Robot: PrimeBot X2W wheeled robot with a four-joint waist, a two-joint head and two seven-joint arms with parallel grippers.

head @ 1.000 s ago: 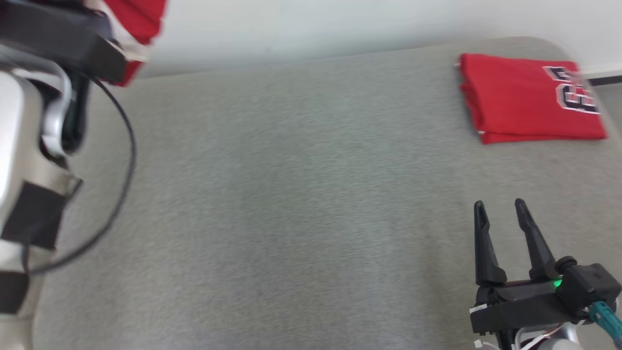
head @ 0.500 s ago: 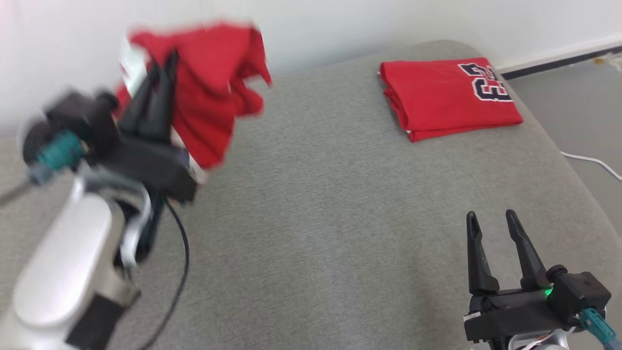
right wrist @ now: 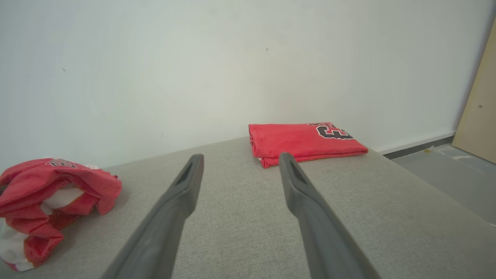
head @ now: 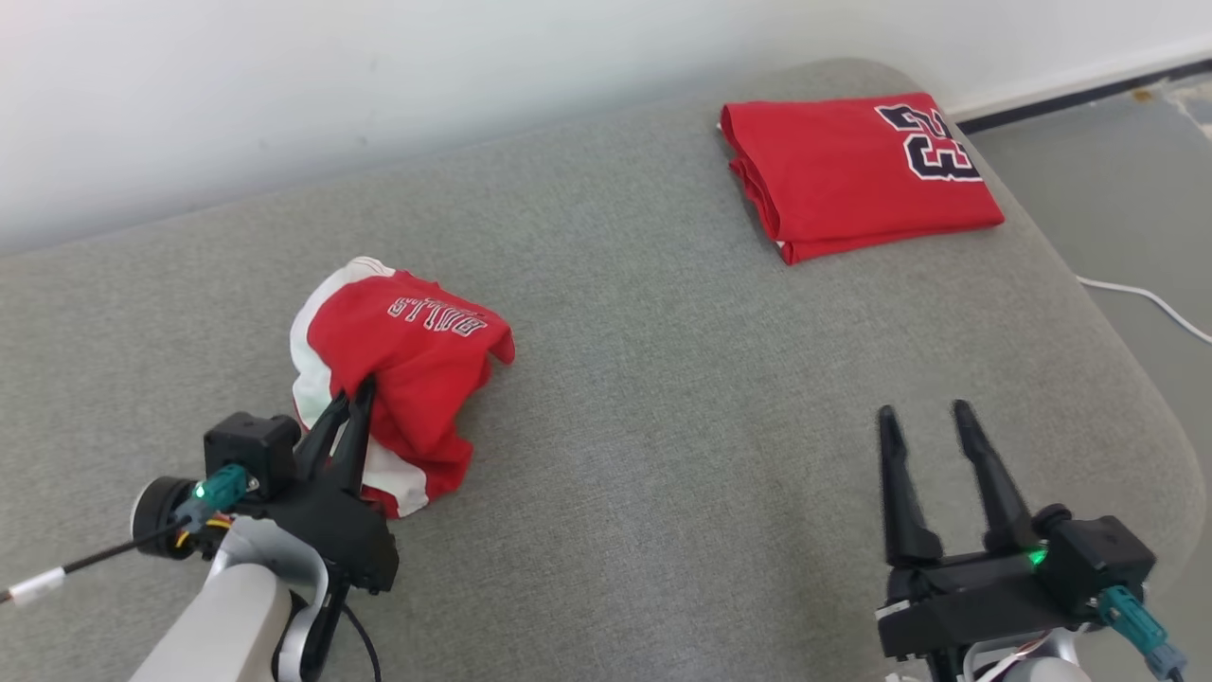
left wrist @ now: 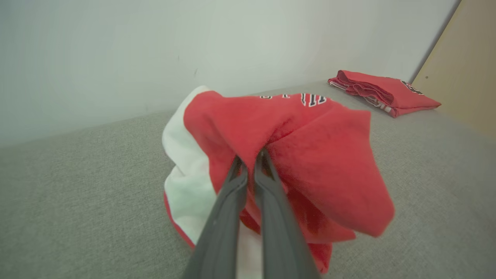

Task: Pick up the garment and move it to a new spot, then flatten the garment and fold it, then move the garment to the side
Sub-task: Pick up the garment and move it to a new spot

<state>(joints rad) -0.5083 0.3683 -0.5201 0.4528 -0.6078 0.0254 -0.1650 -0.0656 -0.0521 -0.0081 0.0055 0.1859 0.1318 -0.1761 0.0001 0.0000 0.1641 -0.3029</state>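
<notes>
Bright, soft, even light, with hardly any shadow.

The garment (head: pixel 407 350) throws only a faint, soft-edged shadow on the grey cushion (head: pixel 663 426) just beside and under its folds, so the light is diffuse (its source cannot be made out). Behind the garment the white wall (head: pixel 284 95) looks pale and slightly washed out, without glare. In the left wrist view the garment's nearest fold is smeared at its edge, and the left gripper (left wrist: pixel 250 157) at it is out of focus. In the right wrist view the tan panel (right wrist: pixel 480 108) far right of the garment leans, bent by the wide lens.
</notes>
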